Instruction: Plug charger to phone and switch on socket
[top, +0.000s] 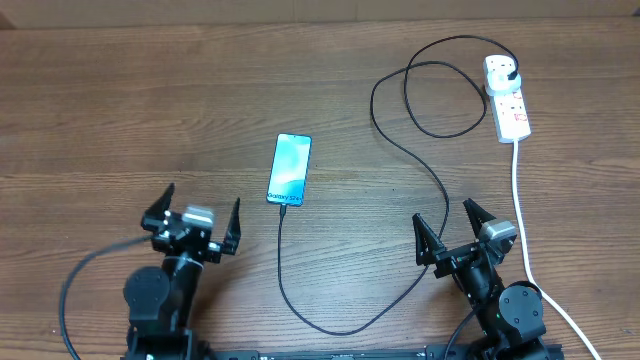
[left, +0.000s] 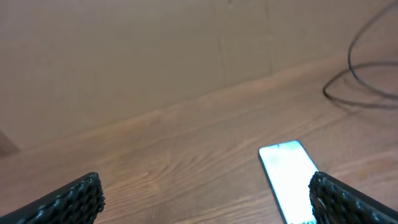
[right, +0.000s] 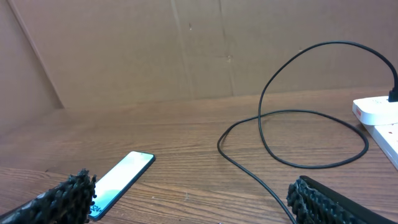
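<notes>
phone (top: 289, 169) and charger (top: 279, 250) on a wooden table (top: 120, 100).
phone mid-table, charger tip at its near edge, plug in the socket (top: 508, 96) at far right; left gripper (top: 204, 193) and right gripper (top: 441, 210) fingers apart, empty.

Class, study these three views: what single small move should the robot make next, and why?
Probably draw the left gripper back toward the near edge. The charger seems already to meet the lower edge of the phone, and its plug sits in the socket. The left gripper is open and empty.
</notes>
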